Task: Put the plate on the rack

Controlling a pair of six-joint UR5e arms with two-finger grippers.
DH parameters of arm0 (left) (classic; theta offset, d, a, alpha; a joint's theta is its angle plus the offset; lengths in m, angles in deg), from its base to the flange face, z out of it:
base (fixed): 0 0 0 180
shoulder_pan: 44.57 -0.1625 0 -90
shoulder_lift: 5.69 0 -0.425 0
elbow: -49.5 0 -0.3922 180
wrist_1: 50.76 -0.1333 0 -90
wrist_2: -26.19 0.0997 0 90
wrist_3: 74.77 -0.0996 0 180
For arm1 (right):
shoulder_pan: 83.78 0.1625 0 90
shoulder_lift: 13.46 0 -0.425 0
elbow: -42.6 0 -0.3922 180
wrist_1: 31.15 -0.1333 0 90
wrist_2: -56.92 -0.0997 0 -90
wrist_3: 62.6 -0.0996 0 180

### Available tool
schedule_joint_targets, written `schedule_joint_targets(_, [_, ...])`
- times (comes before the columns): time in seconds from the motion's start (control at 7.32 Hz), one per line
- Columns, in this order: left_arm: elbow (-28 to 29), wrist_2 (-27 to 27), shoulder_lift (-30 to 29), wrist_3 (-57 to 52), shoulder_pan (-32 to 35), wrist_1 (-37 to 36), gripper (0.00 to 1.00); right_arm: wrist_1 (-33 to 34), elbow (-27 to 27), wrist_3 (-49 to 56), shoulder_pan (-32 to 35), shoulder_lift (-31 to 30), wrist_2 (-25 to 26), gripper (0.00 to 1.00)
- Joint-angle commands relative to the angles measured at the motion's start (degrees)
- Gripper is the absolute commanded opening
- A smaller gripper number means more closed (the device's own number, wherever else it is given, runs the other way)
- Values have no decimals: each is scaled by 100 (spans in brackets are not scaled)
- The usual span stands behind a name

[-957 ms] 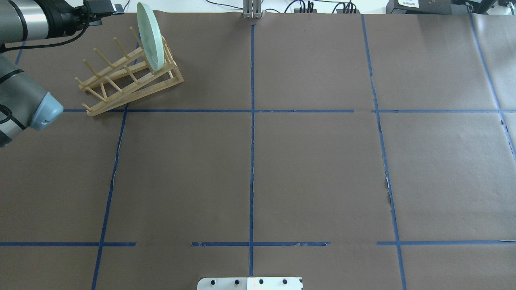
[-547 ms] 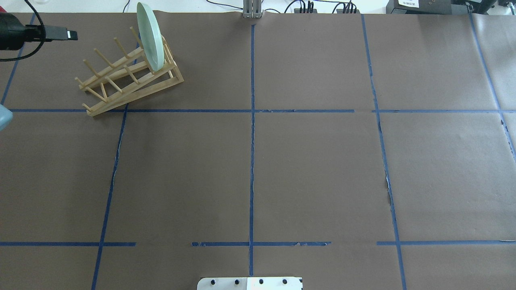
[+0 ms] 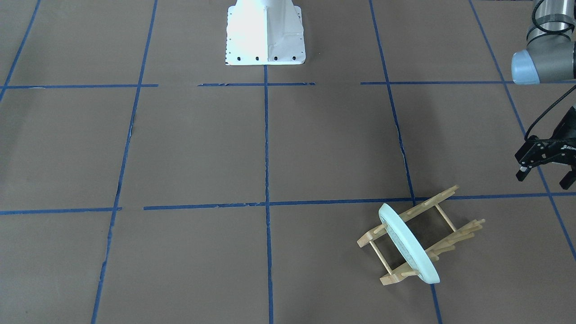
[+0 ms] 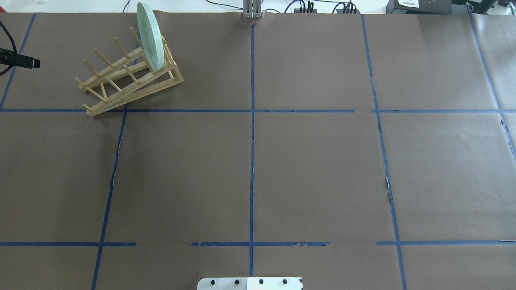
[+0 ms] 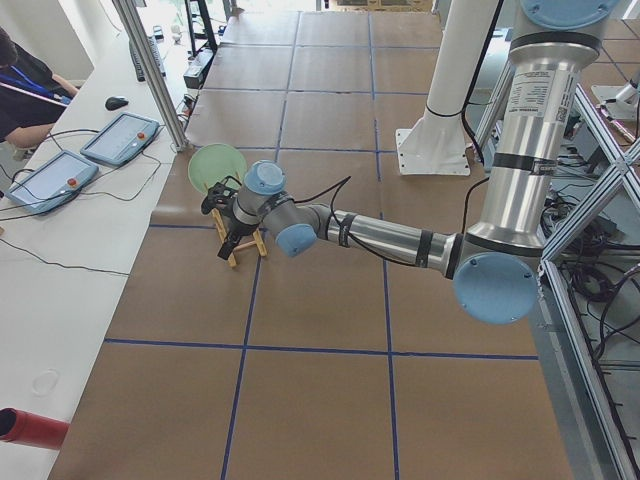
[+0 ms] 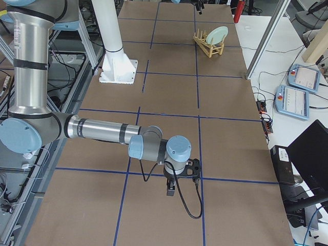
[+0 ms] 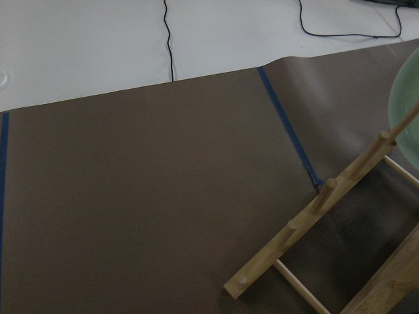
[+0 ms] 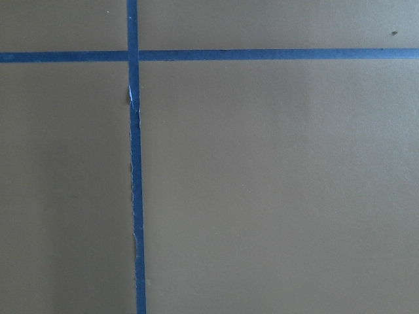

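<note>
The pale mint-green plate (image 4: 150,40) stands on edge between the pegs at the high end of the wooden rack (image 4: 121,80), at the table's far left. It also shows in the front-facing view, where the plate (image 3: 407,243) leans across the rack (image 3: 436,198). My left gripper (image 3: 543,177) is open and empty, off to the side of the rack and apart from it; only a fingertip (image 4: 30,63) shows in the overhead view. The left wrist view shows a rack rail (image 7: 308,222) and the plate's edge (image 7: 406,98). My right gripper (image 6: 182,177) hovers low over bare table far from the rack; it is open.
Brown paper with a blue tape grid covers the table. The white robot base (image 3: 264,31) sits at the near middle edge. A metal post (image 4: 252,10) stands at the far edge. Tablets (image 5: 120,138) and cables lie on the white bench beyond the rack.
My left arm has drawn back to the left, away from the rack, and has almost left the overhead view. The plate and rack have not moved.
</note>
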Motion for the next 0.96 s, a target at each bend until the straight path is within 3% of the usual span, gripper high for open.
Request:
schedule_joint_targets(0.0, [2, -175, 40, -1571, 419, -1353, 100, 0, -7, 0, 0, 0, 0, 100])
schedule_joint_targets(0.27, [56, -1070, 197, -2200, 764, -2161, 100, 0, -7, 0, 0, 0, 0, 100])
schedule_joint_targets(0.82, [143, -1423, 207, -2236, 1070, -3743, 100, 0, 1, 0, 0, 0, 0, 100])
